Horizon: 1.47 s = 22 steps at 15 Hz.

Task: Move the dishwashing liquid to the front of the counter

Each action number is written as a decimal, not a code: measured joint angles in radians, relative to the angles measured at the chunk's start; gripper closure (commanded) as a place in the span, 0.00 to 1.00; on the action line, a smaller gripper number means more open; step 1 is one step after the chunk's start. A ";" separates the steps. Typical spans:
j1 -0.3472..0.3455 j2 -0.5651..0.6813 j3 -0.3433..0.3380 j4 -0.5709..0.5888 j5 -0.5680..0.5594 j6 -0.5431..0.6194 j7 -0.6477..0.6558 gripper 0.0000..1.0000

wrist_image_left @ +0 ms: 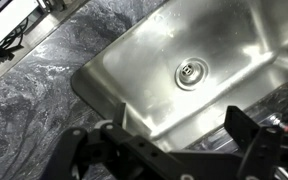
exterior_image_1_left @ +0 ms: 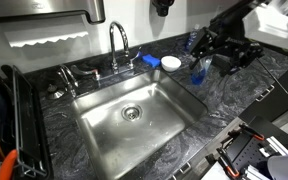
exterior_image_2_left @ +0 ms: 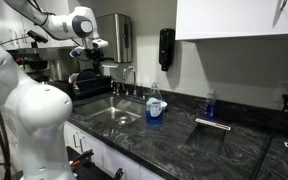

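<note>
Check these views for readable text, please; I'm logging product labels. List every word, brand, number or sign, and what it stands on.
No text can be read in any view.
Dishwashing liquid: any label is too small and blurred to read.
Second blue bottle, further back: too small to read.
Black wall dispenser: no legible marking.
Wrist view: no text in sight.

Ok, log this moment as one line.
stage: pre-grasp | gripper: open, empty, over sink | dishwashing liquid: upright on counter beside sink, untouched
</note>
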 measured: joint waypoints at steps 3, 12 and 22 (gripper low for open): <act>-0.045 0.012 0.007 -0.043 -0.102 0.079 0.157 0.00; -0.169 0.101 -0.060 -0.078 -0.411 0.225 0.276 0.00; -0.271 0.282 -0.191 -0.037 -0.705 0.309 0.266 0.00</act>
